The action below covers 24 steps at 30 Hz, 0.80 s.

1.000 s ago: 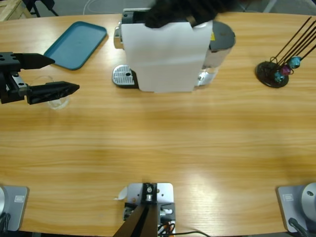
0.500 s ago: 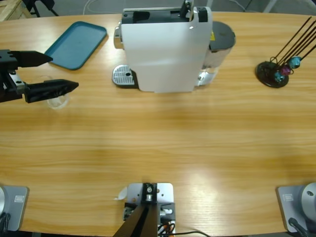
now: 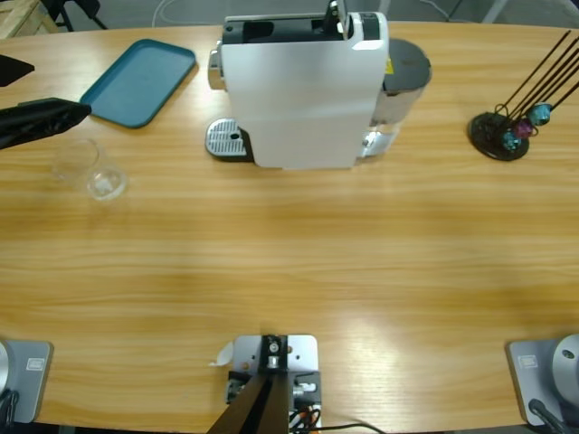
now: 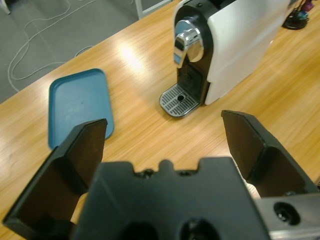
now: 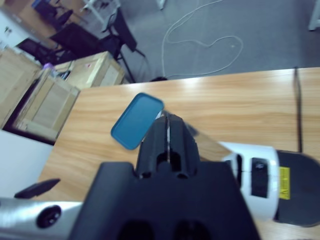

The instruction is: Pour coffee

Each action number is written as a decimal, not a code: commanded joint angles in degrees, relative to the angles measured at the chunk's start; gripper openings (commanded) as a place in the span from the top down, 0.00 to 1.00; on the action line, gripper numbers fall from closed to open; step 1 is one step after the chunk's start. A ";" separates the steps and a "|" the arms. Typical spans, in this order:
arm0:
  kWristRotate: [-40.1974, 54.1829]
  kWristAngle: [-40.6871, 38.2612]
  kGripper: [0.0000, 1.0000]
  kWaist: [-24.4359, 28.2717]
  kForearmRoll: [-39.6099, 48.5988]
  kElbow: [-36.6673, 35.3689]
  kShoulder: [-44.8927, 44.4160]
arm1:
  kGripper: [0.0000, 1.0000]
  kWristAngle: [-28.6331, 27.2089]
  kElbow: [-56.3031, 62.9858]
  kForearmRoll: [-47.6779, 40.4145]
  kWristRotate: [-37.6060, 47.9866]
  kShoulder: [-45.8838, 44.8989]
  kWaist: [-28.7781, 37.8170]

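The clear glass cup [image 3: 88, 166] sits beside the white coffee machine [image 3: 303, 90], unfilled, with left jaws wide open, right jaws closed.

Workshop or lab, wooden crates [image 5: 47, 97], loose floor cables [image 5: 200, 35], grey floor, long wooden table [image 3: 289, 262]

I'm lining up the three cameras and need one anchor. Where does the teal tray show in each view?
High view: the teal tray lies upper left, left of the coffee machine.
Left wrist view: the tray is at left centre, left of the machine.
Right wrist view: the tray sits mid-frame, just above the gripper body.
Shared landmark: the white coffee machine.
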 commanded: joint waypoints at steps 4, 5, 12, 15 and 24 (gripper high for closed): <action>-0.70 1.42 0.00 0.54 5.49 -2.00 -2.11 | 1.00 3.39 0.40 -2.60 -0.09 10.51 2.81; -0.70 1.42 0.00 0.56 5.83 -2.26 -2.02 | 1.00 3.57 0.71 -3.02 -0.09 10.72 2.81; -0.70 1.42 0.00 0.56 6.13 -3.09 -0.42 | 1.00 4.83 1.66 -3.57 -0.09 14.04 3.95; -0.70 1.18 0.00 0.56 6.11 -2.98 -0.91 | 1.00 5.84 5.92 -7.10 0.84 15.01 3.95; -0.70 0.81 0.00 0.54 6.00 -3.00 -1.39 | 1.00 7.93 11.66 -8.21 1.31 20.07 3.95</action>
